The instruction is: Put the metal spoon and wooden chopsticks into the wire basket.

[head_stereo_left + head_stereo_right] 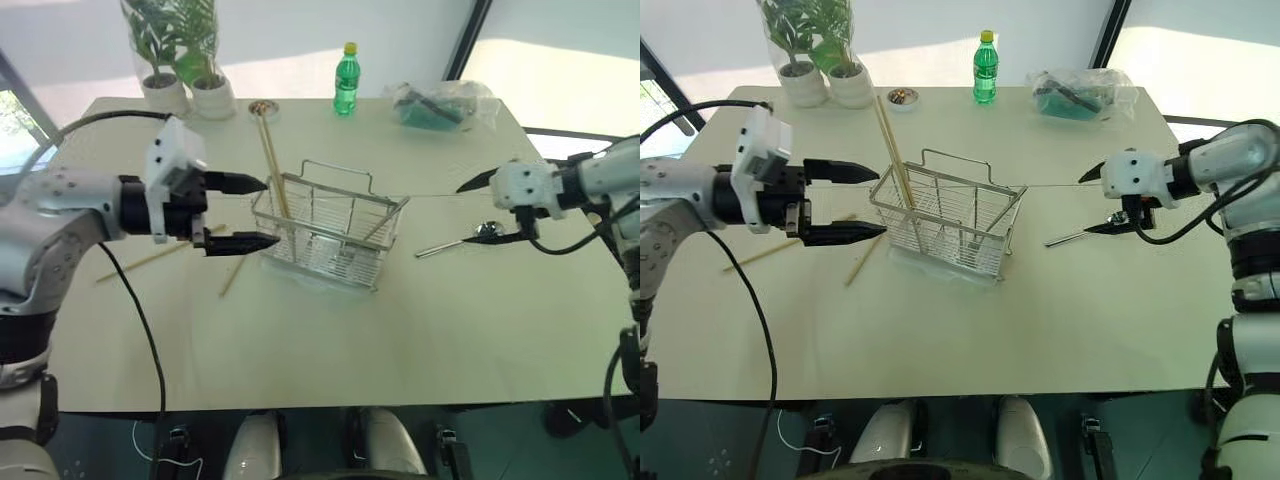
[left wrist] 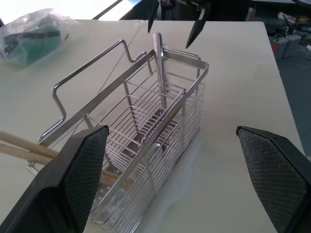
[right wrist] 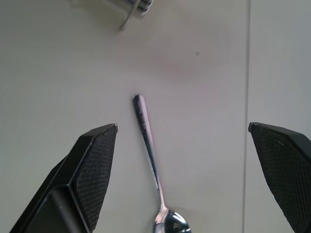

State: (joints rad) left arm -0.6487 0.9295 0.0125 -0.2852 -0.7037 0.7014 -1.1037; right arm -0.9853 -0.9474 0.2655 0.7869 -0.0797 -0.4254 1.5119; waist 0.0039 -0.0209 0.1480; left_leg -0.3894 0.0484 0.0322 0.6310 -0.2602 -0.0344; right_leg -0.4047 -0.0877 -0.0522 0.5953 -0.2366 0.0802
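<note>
The left gripper [image 1: 255, 213] hangs above the table [image 1: 330, 340] with its two black fingers spread wide, one above the other, holding nothing; its tips point at the near end of the wire basket [image 1: 330, 232] and stop just short of it. In the left wrist view the basket [image 2: 146, 126] sits between the parted fingers [image 2: 85, 165], and two wooden chopsticks [image 2: 22, 148] enter at one end. From the head camera, a pair of chopsticks [image 1: 271, 160] leans out of the basket's left end and rises past its rim, while a metal utensil rests slanted in the right end. More chopsticks [image 1: 140, 262] lie flat on the table to the left of the basket, under the left gripper, one of them [image 1: 232, 275] close to the basket's corner. The right gripper [image 1: 1098, 201] is likewise wide open and empty, angled down over the table well to the right of the basket. The metal spoon [image 1: 1080, 235] lies flat on the table just beneath it, untouched; in the right wrist view the spoon [image 3: 150, 155] lies between the open fingers [image 3: 95, 165]. At the far edge of the table stand a green bottle [image 1: 346, 79], two potted plants [image 1: 185, 60], a small round dish [image 1: 263, 108] and a clear plastic bag [image 1: 440, 103].
</note>
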